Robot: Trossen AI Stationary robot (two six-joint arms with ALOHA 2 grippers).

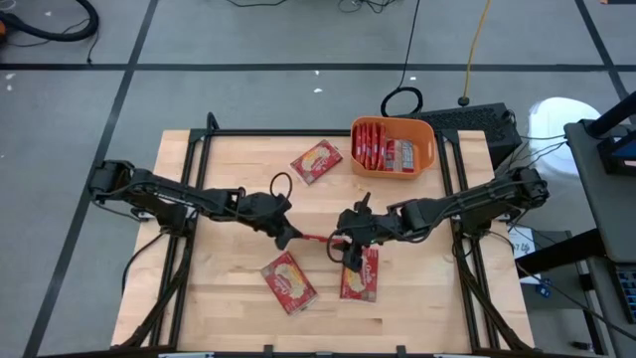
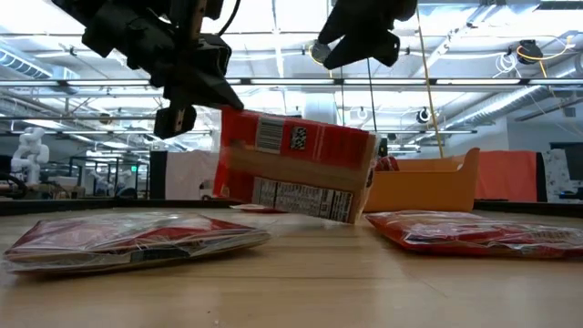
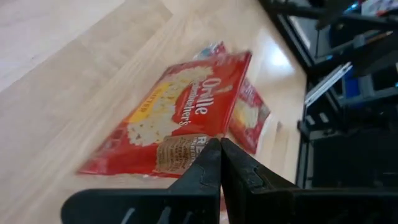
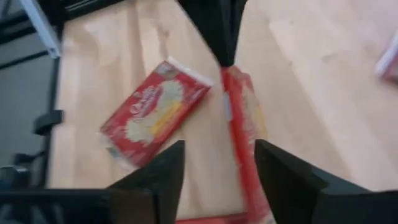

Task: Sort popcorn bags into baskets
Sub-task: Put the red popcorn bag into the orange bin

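Note:
A red popcorn bag (image 2: 296,169) hangs on edge above the middle of the table, and my left gripper (image 1: 291,237) is shut on one end of it. That pinch shows close up in the left wrist view, the left gripper (image 3: 219,144) on the bag (image 3: 174,118). My right gripper (image 1: 343,242) is open at the bag's other end. In the right wrist view the bag (image 4: 239,124) runs between its spread fingers (image 4: 168,174) without touching them. Three more bags lie flat (image 1: 316,161) (image 1: 288,281) (image 1: 360,273). The orange basket (image 1: 427,149) holds several bags.
The basket stands at the table's far right corner, beside a black frame rail (image 1: 452,169). Bare wood lies along the left side and near edge of the table (image 1: 214,298). Cables and a black keyboard (image 1: 477,119) lie beyond the far edge.

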